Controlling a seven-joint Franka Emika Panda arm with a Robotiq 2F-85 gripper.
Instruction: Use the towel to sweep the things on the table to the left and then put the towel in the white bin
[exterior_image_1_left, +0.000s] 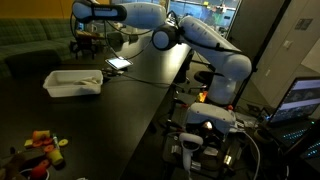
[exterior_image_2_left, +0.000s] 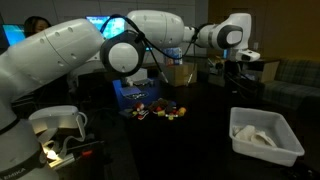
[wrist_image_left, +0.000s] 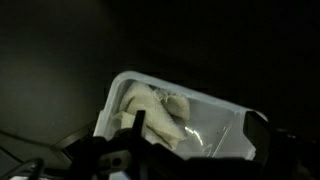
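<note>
wrist view: 1 white bin (wrist_image_left: 203, 98) w/ 1 towel (wrist_image_left: 150, 113) inside.

We see the counter (exterior_image_2_left: 190, 150) as a dark, nearly black top with a glossy finish that throws back light. The white bin (wrist_image_left: 215, 138) is smooth, translucent plastic, milky at its walls. The towel (wrist_image_left: 150, 110) is soft, matt white cloth, creased into folds. The things (exterior_image_2_left: 160, 110) look like bright, hard plastic. The arm (exterior_image_2_left: 60, 60) wears smooth, glossy white shells, plastic by their look.
</note>
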